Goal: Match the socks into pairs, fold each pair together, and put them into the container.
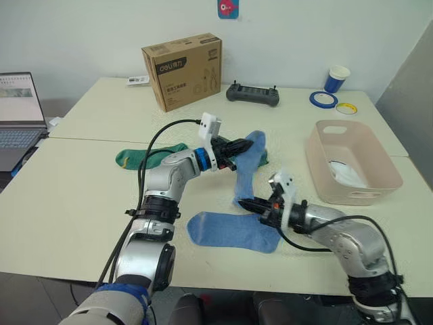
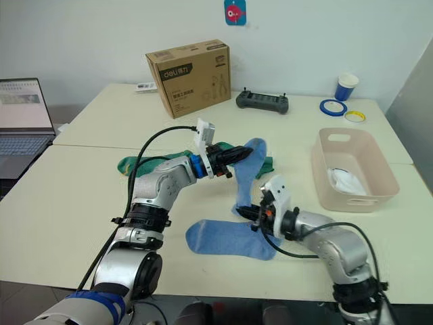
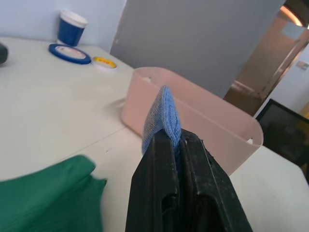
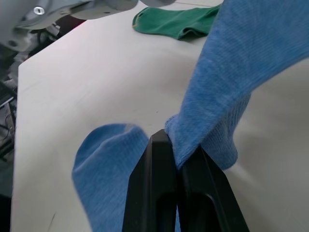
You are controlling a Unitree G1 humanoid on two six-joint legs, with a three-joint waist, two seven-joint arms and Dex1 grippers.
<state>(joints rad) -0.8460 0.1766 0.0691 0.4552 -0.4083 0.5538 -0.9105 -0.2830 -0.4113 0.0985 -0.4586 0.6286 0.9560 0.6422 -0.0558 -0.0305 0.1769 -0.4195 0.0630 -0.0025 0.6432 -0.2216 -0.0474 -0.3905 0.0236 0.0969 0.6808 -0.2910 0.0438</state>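
Note:
A light blue sock (image 1: 246,169) hangs stretched between my two grippers above the table. My left gripper (image 1: 242,144) is shut on its upper end. My right gripper (image 1: 245,202) is shut on its lower end, close to the tabletop. A second light blue sock (image 1: 230,231) lies flat at the table's front, just below the right gripper. A dark green sock (image 1: 145,156) lies left of the left arm, and more green (image 1: 261,160) peeks out behind the held sock. The pale pink container (image 1: 313,162) stands at the right, with white sock fabric (image 1: 346,172) inside.
A brown cardboard box (image 1: 183,71) and a black controller (image 1: 252,94) stand at the back. A blue cup (image 1: 336,78) and two tape rolls (image 1: 323,99) sit at the back right. A laptop (image 1: 17,118) rests at the far left.

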